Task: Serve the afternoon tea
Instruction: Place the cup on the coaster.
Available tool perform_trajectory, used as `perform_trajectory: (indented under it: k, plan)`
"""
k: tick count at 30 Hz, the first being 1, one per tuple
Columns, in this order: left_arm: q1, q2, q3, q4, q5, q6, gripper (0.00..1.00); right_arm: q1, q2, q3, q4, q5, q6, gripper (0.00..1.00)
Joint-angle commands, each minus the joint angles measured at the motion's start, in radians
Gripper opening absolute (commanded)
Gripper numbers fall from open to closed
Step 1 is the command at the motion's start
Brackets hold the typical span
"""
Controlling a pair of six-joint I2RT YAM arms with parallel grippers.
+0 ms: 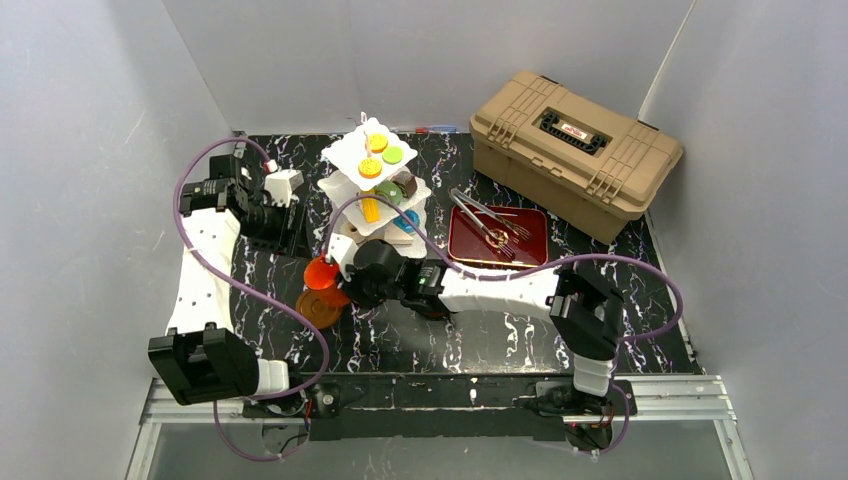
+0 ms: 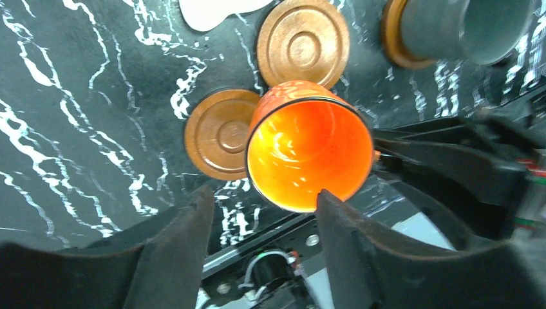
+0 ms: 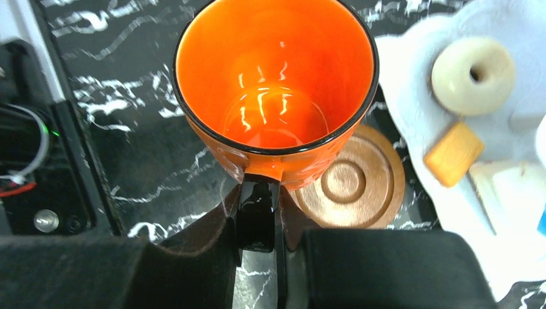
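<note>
One orange cup points mouth-up (right claw pinching its handle); left claw parted.

The orange cup looks glossy, the saucer satiny.

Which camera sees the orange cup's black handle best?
The right wrist view: the handle sits close up between the right gripper's fingers. The left wrist view shows the orange cup's inside, not its handle. The top view shows it tiny.

Tan toolbox sits back right; metal tongs lie in the red tray beside it.
</note>
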Motion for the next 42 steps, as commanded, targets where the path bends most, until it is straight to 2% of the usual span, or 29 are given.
perform_trajectory:
  k: [1,3,5,6,10,19,34,42]
  plan:
    - [-0.004,-0.024,0.046,-0.033,0.085,-0.034,0.66,0.003,-0.09,-0.046,0.153,0.061,0.004,0.01]
    - [-0.005,-0.021,0.062,-0.033,0.086,-0.043,0.77,0.003,-0.105,-0.074,0.177,0.082,0.015,0.01]
    - [-0.004,-0.018,0.085,-0.036,0.082,-0.055,0.96,0.003,-0.118,-0.101,0.197,0.109,0.021,0.01]
    - [-0.002,-0.016,0.097,-0.037,0.08,-0.056,0.98,0.002,-0.126,-0.116,0.206,0.123,0.026,0.01]
    - [0.02,0.005,0.134,-0.037,0.061,-0.06,0.98,0.003,-0.151,-0.18,0.229,0.189,0.054,0.01]
    - [0.145,0.05,0.153,-0.019,0.078,-0.039,0.98,-0.003,-0.192,-0.307,0.303,0.305,0.091,0.01]
    - [0.17,0.035,0.107,0.004,0.084,-0.033,0.98,-0.009,-0.151,-0.426,0.509,0.334,0.171,0.01]
    - [0.174,0.026,0.095,0.013,0.089,-0.044,0.98,-0.005,-0.097,-0.433,0.553,0.326,0.187,0.01]
